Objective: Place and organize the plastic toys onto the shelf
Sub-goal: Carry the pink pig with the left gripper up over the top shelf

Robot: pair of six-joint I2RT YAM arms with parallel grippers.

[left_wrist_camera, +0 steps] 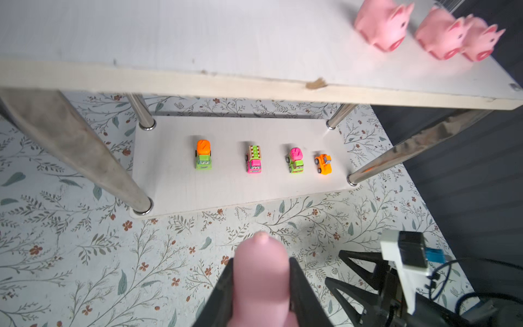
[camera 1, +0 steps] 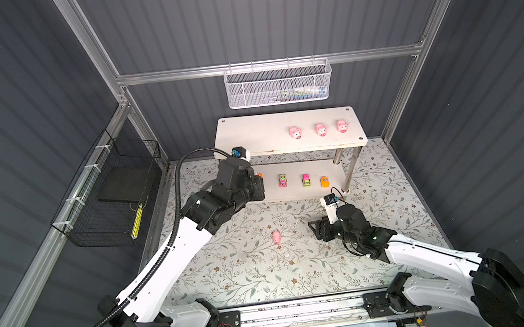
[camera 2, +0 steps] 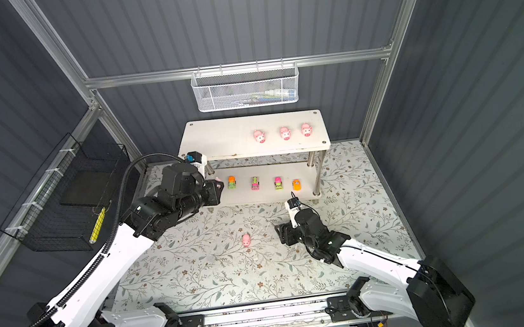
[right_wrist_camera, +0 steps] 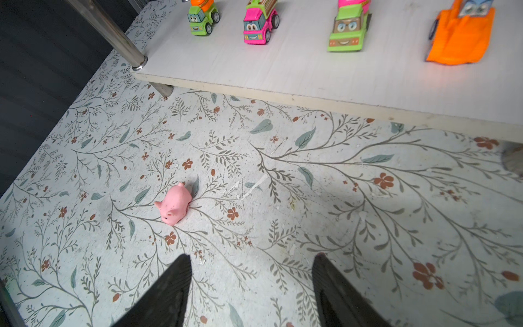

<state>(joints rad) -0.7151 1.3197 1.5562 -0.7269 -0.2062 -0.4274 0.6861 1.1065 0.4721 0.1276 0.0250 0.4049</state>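
Pink pig (left_wrist_camera: 261,280) gripped by left fingers (left_wrist_camera: 301,286), plain only from left wrist

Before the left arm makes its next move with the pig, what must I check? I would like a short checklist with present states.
1. Grip on held pig by left gripper: ok, jaws shut on it.
2. Free room on shelf top board beside three pigs: ok.
3. Height of held pig over top board: cannot tell.
4. Right gripper apart from left arm: ok, open, over table.
5. All pigs shelved: not ok, loose pig lies on table.
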